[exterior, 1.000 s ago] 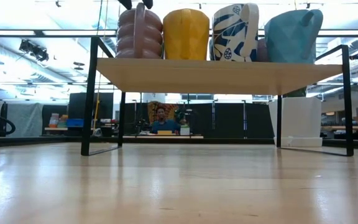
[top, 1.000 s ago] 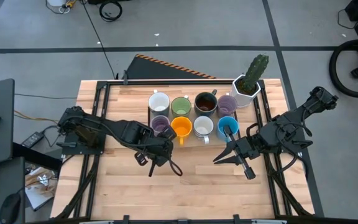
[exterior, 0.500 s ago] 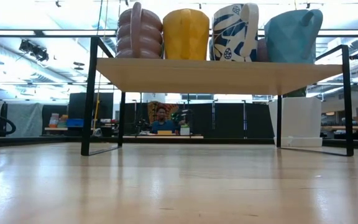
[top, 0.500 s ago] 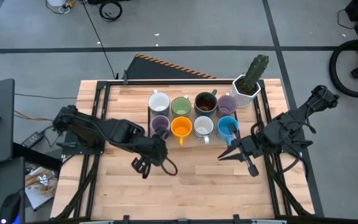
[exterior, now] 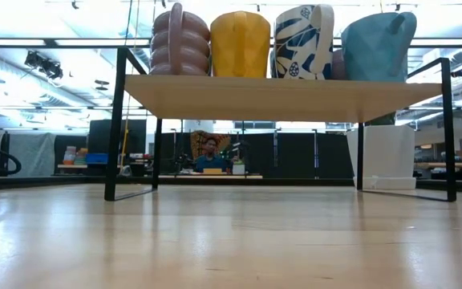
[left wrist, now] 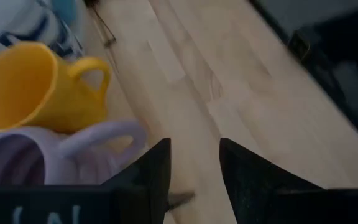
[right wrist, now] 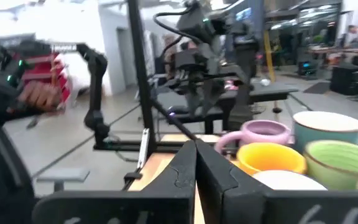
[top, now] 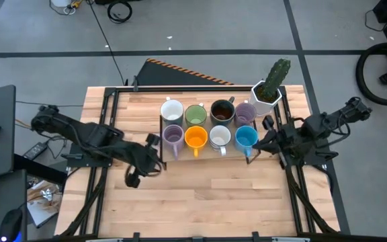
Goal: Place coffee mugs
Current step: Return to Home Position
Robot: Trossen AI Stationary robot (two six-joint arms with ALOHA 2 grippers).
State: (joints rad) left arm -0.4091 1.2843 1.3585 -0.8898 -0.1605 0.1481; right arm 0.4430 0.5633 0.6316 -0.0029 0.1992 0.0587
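The left gripper hangs empty with its fingers parted, the lavender mug and orange mug just ahead of it. All 8 coffee mugs stand on the shelf in 2 rows of 4, between the 2 claws. The right gripper, fingers pressed together and empty, points at the blue mug close in front.
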